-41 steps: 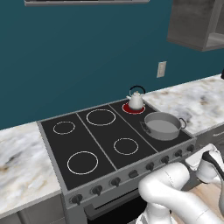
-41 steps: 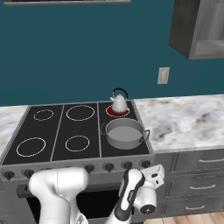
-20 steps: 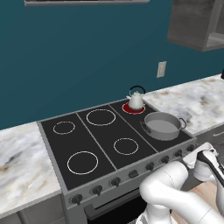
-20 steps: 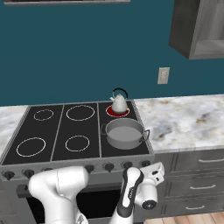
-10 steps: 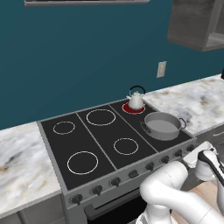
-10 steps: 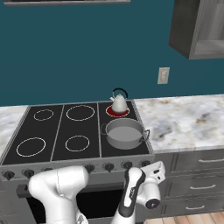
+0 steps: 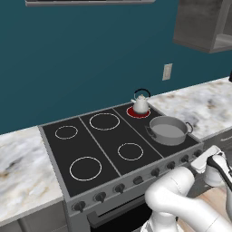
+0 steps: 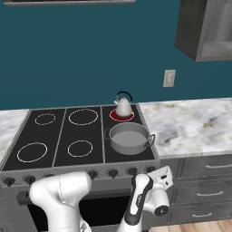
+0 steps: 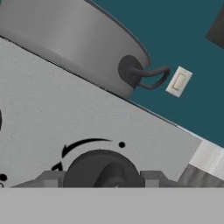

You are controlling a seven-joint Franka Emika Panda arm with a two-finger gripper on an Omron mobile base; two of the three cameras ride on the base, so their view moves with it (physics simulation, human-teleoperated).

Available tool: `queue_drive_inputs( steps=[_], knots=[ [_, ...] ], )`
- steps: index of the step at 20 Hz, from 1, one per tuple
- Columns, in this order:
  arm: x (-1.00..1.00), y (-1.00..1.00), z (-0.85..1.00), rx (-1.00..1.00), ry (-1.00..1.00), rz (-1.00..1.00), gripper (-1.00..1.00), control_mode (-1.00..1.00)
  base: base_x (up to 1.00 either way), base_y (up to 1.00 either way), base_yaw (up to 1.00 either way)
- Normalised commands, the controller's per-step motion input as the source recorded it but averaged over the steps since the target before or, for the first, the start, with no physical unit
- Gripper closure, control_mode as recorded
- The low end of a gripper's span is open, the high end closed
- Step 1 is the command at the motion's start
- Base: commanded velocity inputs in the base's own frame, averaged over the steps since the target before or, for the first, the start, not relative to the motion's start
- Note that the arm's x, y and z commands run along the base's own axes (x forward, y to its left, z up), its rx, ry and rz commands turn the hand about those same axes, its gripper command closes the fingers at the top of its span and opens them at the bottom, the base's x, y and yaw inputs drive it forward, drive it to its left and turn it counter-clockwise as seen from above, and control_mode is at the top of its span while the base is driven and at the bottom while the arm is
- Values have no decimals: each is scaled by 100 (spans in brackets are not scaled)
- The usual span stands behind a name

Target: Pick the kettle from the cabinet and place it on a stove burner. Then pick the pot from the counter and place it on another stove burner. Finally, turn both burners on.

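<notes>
The kettle (image 7: pixel 141 103) stands on the glowing red burner (image 8: pixel 122 116) at the cooktop's (image 7: pixel 54 152) back right corner. The pot (image 8: pixel 129 137) sits on the front right burner, just in front of the kettle, one loop handle (image 9: pixel 148 75) toward the counter (image 8: pixel 190 129). The gripper (image 9: pixel 104 177) is down at the cooktop's front edge, right end, with its fingers (image 9: pixel 51 179) on either side of a dark knob (image 9: pixel 101 168). Whether they press the knob or stand just off it, I cannot tell. The cabinet (image 8: pixel 206 28) hangs on the wall above the counter's right part.
</notes>
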Motion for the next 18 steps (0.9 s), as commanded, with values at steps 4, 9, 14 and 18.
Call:
queue_drive_inputs(
  steps=[4, 9, 14, 18],
  knots=[
    [0, 3, -9, -3, 1, 0, 100, -100, 0, 0, 0],
    [0, 0, -2, -14, 0, 0, 100, -100, 0, 0, 0],
    [0, 0, 0, -18, 0, 0, 100, -100, 0, 0, 0],
    [0, 0, 0, -18, 0, 0, 100, -100, 0, 0, 0]
  ],
)
